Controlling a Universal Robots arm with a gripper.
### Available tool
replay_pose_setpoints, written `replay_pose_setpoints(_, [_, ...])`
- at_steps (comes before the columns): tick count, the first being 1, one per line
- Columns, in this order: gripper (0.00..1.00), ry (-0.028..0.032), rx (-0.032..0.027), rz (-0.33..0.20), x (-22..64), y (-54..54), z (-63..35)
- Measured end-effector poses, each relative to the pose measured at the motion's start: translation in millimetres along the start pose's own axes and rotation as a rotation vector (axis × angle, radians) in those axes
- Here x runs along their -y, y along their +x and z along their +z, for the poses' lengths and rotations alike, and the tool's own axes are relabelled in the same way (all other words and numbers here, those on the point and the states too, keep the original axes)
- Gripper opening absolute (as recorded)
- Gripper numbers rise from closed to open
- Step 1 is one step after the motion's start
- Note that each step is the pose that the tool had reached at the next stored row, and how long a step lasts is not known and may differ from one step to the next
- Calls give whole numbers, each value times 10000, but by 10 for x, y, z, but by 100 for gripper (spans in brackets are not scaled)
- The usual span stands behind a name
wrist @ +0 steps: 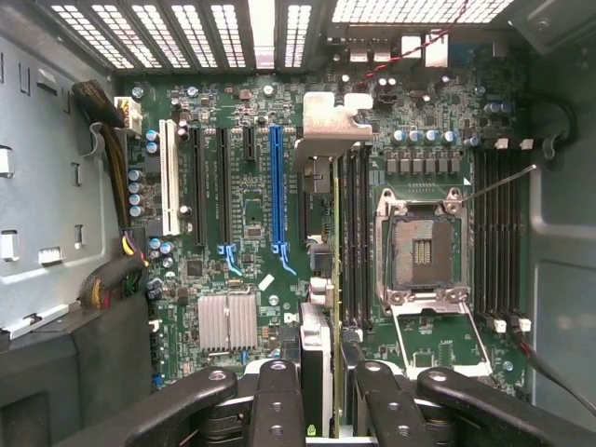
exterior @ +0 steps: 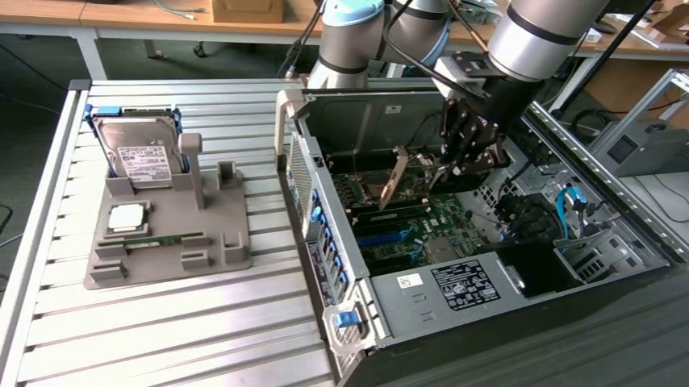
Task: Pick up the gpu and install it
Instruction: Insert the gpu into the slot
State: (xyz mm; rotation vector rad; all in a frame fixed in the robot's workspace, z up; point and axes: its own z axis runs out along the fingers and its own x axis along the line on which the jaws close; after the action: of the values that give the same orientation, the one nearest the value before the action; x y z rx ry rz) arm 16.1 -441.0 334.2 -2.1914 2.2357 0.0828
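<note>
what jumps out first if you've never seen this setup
The open computer case on the exterior view's right, with the arm's gripper reaching into it and holding the gpu edge-on above the green motherboard. Next, the silver hard drive propped in a grey fixture on the exterior view's left.

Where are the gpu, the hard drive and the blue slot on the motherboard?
gpu point(exterior: 395, 179): exterior view, on the card's upright board.
hard drive point(exterior: 138, 156): exterior view, on its white label.
blue slot point(wrist: 276, 186): wrist view, midway along the slot.
</note>
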Motion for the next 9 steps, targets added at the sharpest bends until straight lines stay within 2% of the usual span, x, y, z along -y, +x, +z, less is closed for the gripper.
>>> replay_pose_setpoints(9, [27, 1, -1, 39, -2, 2, 11])
